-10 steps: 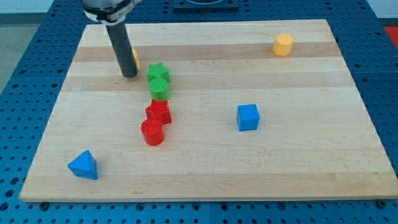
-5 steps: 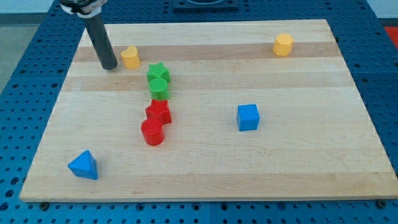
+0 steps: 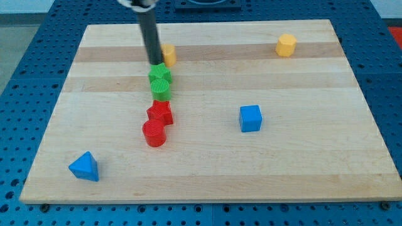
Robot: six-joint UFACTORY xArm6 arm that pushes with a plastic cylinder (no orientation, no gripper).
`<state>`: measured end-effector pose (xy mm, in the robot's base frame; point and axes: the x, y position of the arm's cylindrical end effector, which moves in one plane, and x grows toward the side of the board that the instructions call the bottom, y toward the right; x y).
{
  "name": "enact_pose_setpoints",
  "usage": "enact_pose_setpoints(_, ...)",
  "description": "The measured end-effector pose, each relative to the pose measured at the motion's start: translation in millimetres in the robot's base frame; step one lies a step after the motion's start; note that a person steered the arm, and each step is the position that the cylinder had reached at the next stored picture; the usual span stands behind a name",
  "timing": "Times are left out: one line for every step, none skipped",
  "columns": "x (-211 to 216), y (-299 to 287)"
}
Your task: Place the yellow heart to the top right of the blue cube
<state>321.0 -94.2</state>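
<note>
The yellow heart [image 3: 168, 54] lies near the view's top, left of centre, partly hidden by my rod. My tip [image 3: 155, 63] is at the heart's left side, touching or nearly touching it, just above the green star [image 3: 160, 73]. The blue cube [image 3: 250, 118] sits right of centre, well below and to the right of the heart.
A green cylinder [image 3: 161, 88] sits under the green star. A red star [image 3: 160, 112] and a red cylinder [image 3: 154, 133] lie below them. A yellow hexagonal block [image 3: 286, 45] is at the top right. A blue triangular block [image 3: 84, 167] is at the bottom left.
My tip swung left around the yellow heart, then came back right against its left side. The heart has slid to the right, from about x 210 to x 268.
</note>
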Motion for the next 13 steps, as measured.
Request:
enact_pose_setpoints(0,57)
enact_pose_setpoints(0,118)
enact_pose_setpoints(4,131)
enact_pose_setpoints(17,125)
enact_pose_setpoints(21,107)
enact_pose_setpoints(21,82)
enact_pose_setpoints(21,62)
enact_pose_setpoints(20,46)
enact_pose_setpoints(17,30)
enact_pose_setpoints(3,17)
enact_pose_setpoints(-38,17)
enact_pose_setpoints(-39,17)
enact_pose_setpoints(-39,36)
